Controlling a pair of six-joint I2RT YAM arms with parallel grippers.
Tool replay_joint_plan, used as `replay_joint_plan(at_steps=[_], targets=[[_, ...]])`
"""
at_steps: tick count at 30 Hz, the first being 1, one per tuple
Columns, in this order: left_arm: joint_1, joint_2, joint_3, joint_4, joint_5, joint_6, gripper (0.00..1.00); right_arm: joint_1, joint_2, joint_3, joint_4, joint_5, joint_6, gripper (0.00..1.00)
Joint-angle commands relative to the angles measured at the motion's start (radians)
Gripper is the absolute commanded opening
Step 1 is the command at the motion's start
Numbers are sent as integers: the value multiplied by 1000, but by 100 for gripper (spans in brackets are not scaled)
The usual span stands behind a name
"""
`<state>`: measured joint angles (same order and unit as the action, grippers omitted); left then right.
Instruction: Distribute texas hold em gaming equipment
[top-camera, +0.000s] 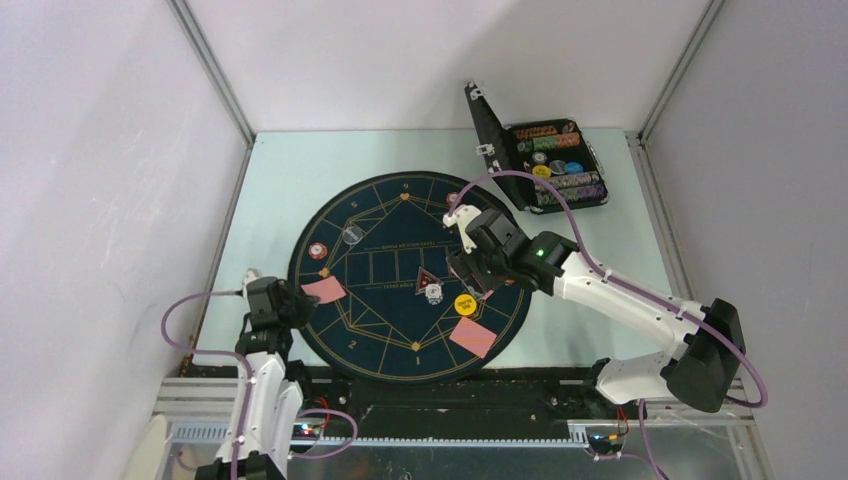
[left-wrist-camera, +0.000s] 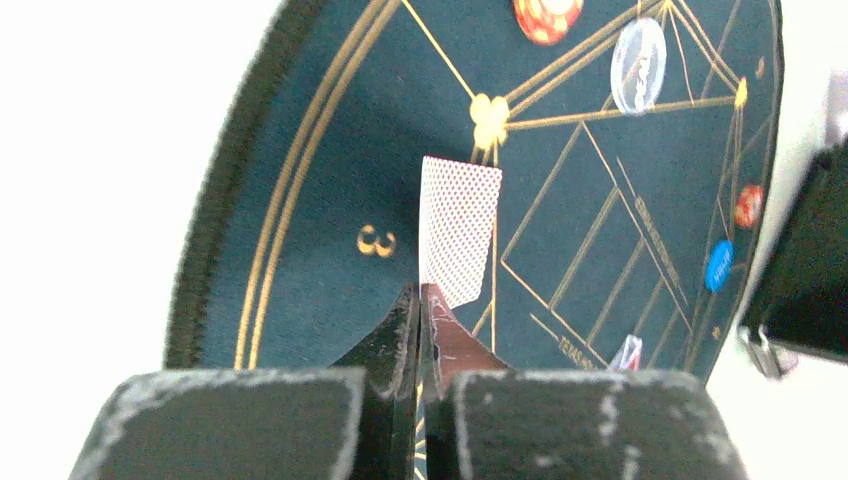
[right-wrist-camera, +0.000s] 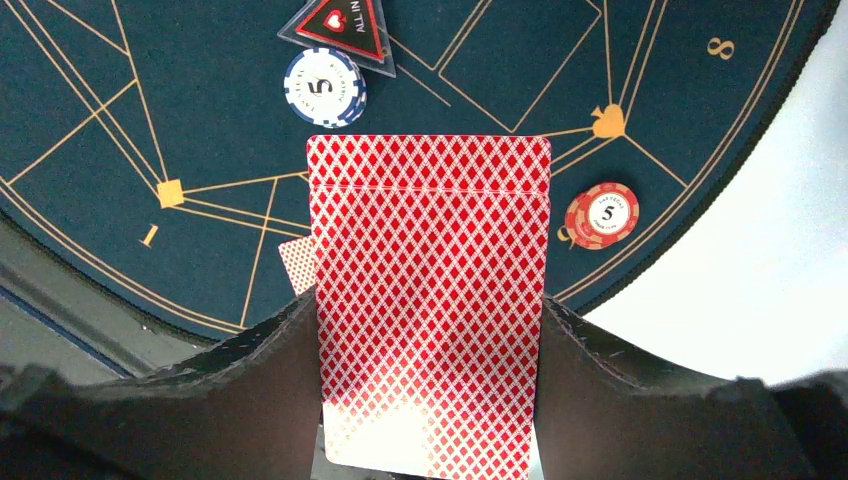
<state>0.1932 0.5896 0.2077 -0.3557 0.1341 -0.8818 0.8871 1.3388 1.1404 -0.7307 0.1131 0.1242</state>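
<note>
While the right gripper grasps a stack of cards across their width, red backs up, above the right side of the round mat, the left gripper is clenched tight. What looks like the near end of a single card is pinched at its tips, and the rest of that card reaches out over the mat just beside the gold number 3. One dealt card lies near the number 1. A blue-and-white chip touches the triangular marker near the middle of the mat, a yellow disc sits close by, and a red chip rests by the mat's rim. The open black case stands at the far right of the surface with more chips inside. I judge the step in hand to be dealing cards to the numbered seats, with several seats not yet served. The left arm's next move would be to bring its card down flat on the mat at seat 3 and let go without flicking it. The right arm holds the supply, and its top card sits slightly offset from the one beneath. Parting one card from the rest will need a gentle pull, so the stack does not slip out whole.
</note>
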Motion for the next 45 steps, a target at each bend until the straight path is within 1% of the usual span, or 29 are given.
replay_joint_plan(at_steps=[1, 3, 10, 12, 13, 15, 21, 22, 24, 28, 31, 33, 36, 38, 39, 40, 41, 42, 43, 44, 45], targets=[[13, -31, 22, -25, -213, 29, 0, -4, -11, 16, 32, 1, 8, 0], [19, -17, 32, -38, -234, 49, 0, -4, -13, 17, 31, 0, 8, 0], [25, 103, 85, -48, -249, 112, 0, -4, -8, 16, 29, -4, 7, 0], [26, 114, 86, -45, -247, 115, 3, -4, -10, 16, 28, -4, 6, 0], [26, 116, 86, -36, -239, 116, 7, -4, -10, 16, 26, -3, 6, 0], [26, 119, 85, -27, -237, 120, 9, -6, -6, 16, 27, -3, 5, 0], [26, 111, 93, -1, -212, 131, 4, -6, -4, 17, 29, -8, 3, 0], [26, 110, 98, 9, -195, 134, 1, -6, -3, 17, 30, -8, 3, 0], [26, 102, 102, 29, -159, 135, 0, -7, -3, 16, 30, -11, 2, 0], [26, 55, 128, 77, -76, 104, 0, -8, -4, 17, 33, -14, 1, 0], [26, 13, 171, 96, -52, 67, 0, -11, -5, 16, 35, -18, 2, 0], [26, 6, 217, 127, -37, 43, 0, -13, -3, 15, 36, -23, 0, 0], [26, 41, 252, 252, -11, 15, 0, -21, 0, 16, 41, -32, 0, 0], [25, 161, 304, 310, 27, 21, 0, -29, 1, 16, 42, -38, 1, 0], [25, 203, 351, 337, 67, 26, 0, -31, 1, 16, 43, -40, 1, 0], [24, 299, 376, 362, 94, 47, 0, -36, 3, 17, 45, -45, 1, 0], [23, 349, 441, 396, 153, 57, 0, -38, 3, 16, 48, -47, 0, 0], [19, 459, 480, 408, 180, 87, 0, -44, 4, 16, 50, -54, -2, 0], [16, 517, 559, 421, 228, 111, 0, -47, 5, 17, 54, -57, -3, 0], [11, 624, 610, 413, 249, 153, 0, -52, 5, 17, 56, -63, -3, 0], [9, 684, 720, 382, 310, 182, 0, -54, 5, 16, 57, -64, -3, 0]])
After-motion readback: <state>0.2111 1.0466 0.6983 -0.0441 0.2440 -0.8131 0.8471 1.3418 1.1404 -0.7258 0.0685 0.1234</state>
